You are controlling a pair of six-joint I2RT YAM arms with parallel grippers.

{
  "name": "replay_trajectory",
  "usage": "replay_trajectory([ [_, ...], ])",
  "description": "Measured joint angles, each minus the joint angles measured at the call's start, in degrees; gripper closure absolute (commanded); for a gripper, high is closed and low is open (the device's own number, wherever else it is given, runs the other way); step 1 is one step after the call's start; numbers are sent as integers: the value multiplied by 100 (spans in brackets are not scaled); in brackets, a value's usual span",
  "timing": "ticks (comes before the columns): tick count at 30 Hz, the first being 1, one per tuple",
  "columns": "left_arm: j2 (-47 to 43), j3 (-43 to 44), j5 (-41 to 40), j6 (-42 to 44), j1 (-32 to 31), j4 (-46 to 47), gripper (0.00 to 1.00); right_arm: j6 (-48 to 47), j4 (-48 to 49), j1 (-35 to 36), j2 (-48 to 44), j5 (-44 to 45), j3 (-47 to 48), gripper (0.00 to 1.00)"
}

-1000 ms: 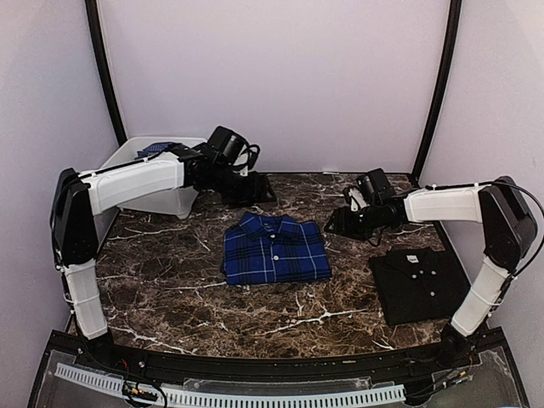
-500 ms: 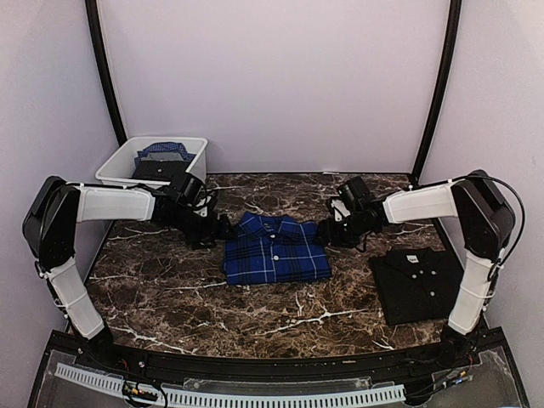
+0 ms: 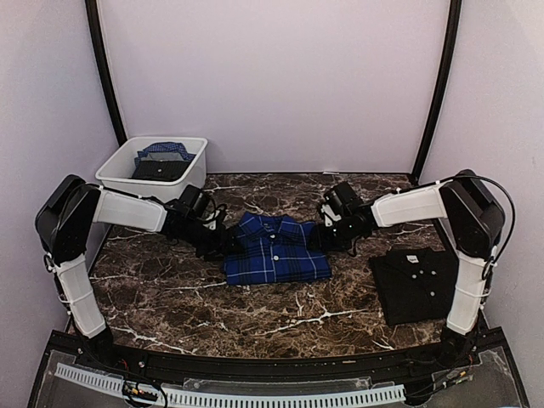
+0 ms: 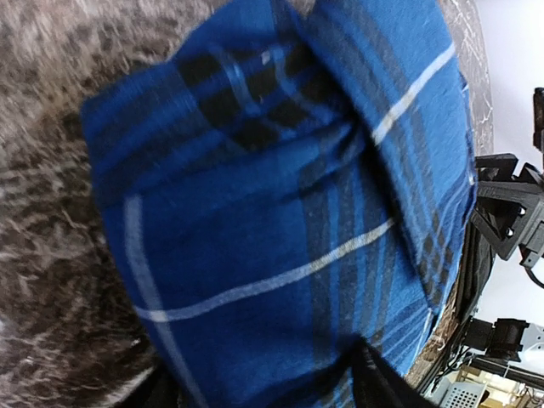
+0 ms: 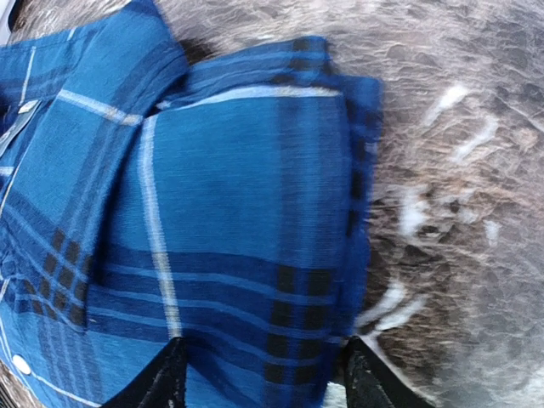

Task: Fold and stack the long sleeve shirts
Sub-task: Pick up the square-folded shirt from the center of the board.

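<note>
The royal-blue plaid shirt (image 3: 276, 249) lies folded at the table's middle, collar toward the back. My left gripper (image 3: 227, 241) is low at its left edge and my right gripper (image 3: 322, 235) is at its right edge. In the left wrist view the plaid cloth (image 4: 272, 195) fills about half the frame, and my left gripper (image 4: 268, 389) stands open with cloth between its dark fingers (image 4: 378, 387). In the right wrist view my right gripper (image 5: 268, 382) is also open, straddling the shirt's (image 5: 238, 212) folded edge. The black shirt (image 3: 418, 285) lies folded at the near right, apart from both grippers.
A white tub (image 3: 185, 178) holding more dark and blue cloth stands at the back left corner. Dark marble table (image 3: 170, 289) shows around the shirts. Black frame posts rise at the back left and back right, and purple walls close in the sides.
The left arm swung from beside the tub down to the plaid shirt's left edge. The right arm moved left to the shirt's right edge. Neither shirt has moved.
</note>
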Motion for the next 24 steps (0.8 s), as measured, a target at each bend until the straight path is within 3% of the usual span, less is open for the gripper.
replay_trajectory([
  [2, 59, 4, -42, -105, -120, -2, 58, 42, 0, 92, 48, 35, 52, 56],
  [4, 98, 15, -96, -197, -240, -11, 79, 129, 4, 192, 92, 74, 92, 72],
  [8, 109, 138, -166, -352, -398, -105, 98, 271, -83, 328, 177, 107, 212, 97],
  [16, -337, 887, -527, -229, -505, -925, 100, 376, -387, 479, -11, 260, 516, 100],
  [18, -579, 981, -627, -184, -553, -1154, 98, 398, -459, 511, -188, 295, 514, 100],
  [20, -791, 990, -708, -164, -586, -1338, 76, 444, -470, 520, -385, 330, 461, 100],
  [21, -857, 986, -737, -151, -595, -1429, 63, 485, -459, 520, -490, 337, 396, 95],
  [24, -909, 872, -787, -116, -621, -1495, 45, 597, -439, 520, -691, 361, 127, 72],
])
